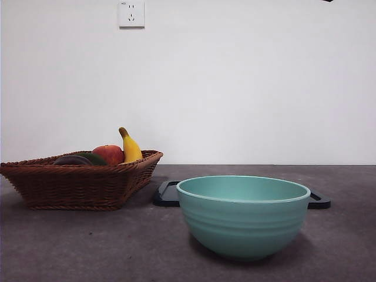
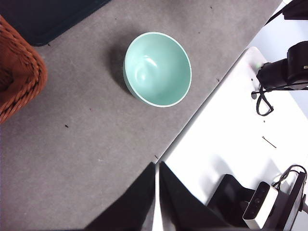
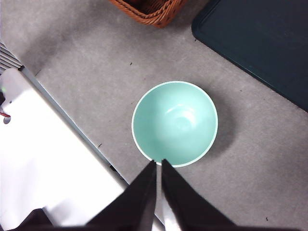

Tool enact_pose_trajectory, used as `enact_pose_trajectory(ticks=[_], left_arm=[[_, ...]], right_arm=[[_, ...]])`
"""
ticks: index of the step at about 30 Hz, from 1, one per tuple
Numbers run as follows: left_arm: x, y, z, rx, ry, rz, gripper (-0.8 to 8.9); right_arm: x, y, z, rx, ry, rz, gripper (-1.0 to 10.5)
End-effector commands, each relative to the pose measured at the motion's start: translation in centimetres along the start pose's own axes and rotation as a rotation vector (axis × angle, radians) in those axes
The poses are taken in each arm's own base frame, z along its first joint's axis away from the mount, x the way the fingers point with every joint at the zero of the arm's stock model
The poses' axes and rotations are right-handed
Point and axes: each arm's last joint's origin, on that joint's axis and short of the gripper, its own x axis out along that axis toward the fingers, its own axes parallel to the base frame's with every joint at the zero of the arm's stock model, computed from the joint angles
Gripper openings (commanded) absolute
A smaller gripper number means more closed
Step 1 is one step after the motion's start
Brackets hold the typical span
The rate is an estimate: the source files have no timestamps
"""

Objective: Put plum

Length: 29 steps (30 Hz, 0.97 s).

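Observation:
The plum (image 1: 71, 160) lies in the wicker basket (image 1: 76, 182) at the left of the front view, dark maroon, only its top showing above the rim. Both arms hang high above the table, away from the basket. In the left wrist view my left gripper (image 2: 157, 166) is shut and holds nothing, over the table's front edge. My right gripper (image 3: 159, 163) is also shut and holds nothing, above the near rim of the teal bowl (image 3: 174, 123). Neither wrist view shows the plum.
In the basket a dark green fruit (image 1: 92, 157), a red apple (image 1: 108, 154) and a banana (image 1: 130, 148) lie beside the plum. The teal bowl (image 1: 243, 215) stands front centre with nothing in it. A dark flat tray (image 1: 169, 194) lies behind it.

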Motion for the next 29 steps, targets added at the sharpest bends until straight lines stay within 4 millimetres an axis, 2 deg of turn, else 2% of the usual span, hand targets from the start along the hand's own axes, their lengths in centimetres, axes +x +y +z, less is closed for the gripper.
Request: enact_pose_trajectory(ticks=[1, 3, 5, 8, 11, 14, 16, 19, 22, 29], left_arm=[[-0.7, -0.2, -0.5, -0.015, 0.024, -0.004, 0.10], [-1.5, -0.2, -0.7, 0.015, -0.037, 0.022, 0.10], [-3.0, -0.4, -0.3, 0.095, -0.201, 0.057, 0.09], [-6.4, -1.2, 0.0, 0.290, -0.516, 0.134, 0.09], [-9.2, -1.9, -0.9, 0.396, -0.751, 0.263, 0.09], [-10.3, -2.2, -3.0, 0.462, -0.921, 0.388, 0.09], [-10.2, -2.2, -4.6, 0.496, -0.997, 0.470, 0.09], [-8.9, -1.7, -7.2, 0.501, -1.087, 0.637, 0.09], [-7.0, -1.0, -9.8, 0.467, -1.162, 0.808, 0.09], [-2.5, 1.2, -14.5, 0.302, -1.211, 1.029, 0.09]], right_arm=[[0.0, 0.1, 0.4, -0.014, -0.011, 0.005, 0.1], [0.0, 0.2, 0.4, -0.014, -0.011, 0.005, 0.1], [0.0, 0.2, 0.4, -0.014, -0.011, 0.005, 0.1], [-0.1, 0.1, 0.3, -0.014, -0.011, 0.005, 0.1], [0.0, 0.1, 0.4, -0.014, -0.011, 0.005, 0.1], [-0.1, 0.1, 0.3, -0.014, -0.011, 0.005, 0.1], [-0.1, 0.1, 0.3, -0.014, -0.011, 0.005, 0.1], [-0.1, 0.1, 0.3, -0.014, -0.011, 0.005, 0.1], [-0.1, 0.1, 0.3, -0.014, -0.011, 0.005, 0.1], [-0.1, 0.2, 0.3, -0.014, -0.011, 0.005, 0.1]])
